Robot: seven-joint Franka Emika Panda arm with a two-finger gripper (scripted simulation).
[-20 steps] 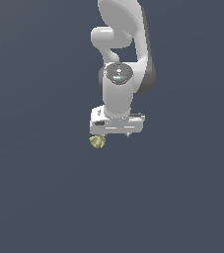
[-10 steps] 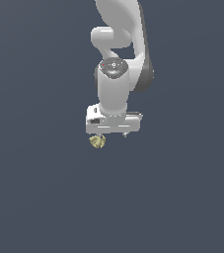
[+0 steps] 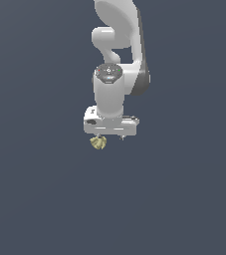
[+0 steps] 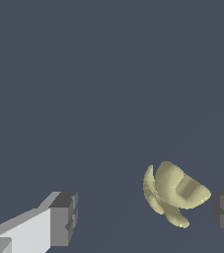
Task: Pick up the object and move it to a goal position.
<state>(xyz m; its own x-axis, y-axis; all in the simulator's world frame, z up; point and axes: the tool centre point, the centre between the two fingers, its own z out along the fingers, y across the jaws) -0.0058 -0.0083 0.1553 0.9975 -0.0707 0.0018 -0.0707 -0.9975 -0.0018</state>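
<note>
The object (image 3: 98, 143) is a small pale yellow-tan, lumpy, ridged item lying on the dark grey floor, just below the white hand in the exterior view. My gripper (image 3: 111, 137) hangs right over it, pointing down. In the wrist view the object (image 4: 175, 193) lies between the two dark fingertips (image 4: 64, 217), much closer to one of them and apart from both. The gripper (image 4: 145, 217) is open and holds nothing.
The flat dark grey floor (image 3: 45, 199) spreads all round. The white arm (image 3: 117, 45) rises behind the hand. No goal marker shows in either view.
The hand has shifted slightly toward the exterior view's left and turned a little at the wrist, coming more squarely over the object. The object has not moved.
</note>
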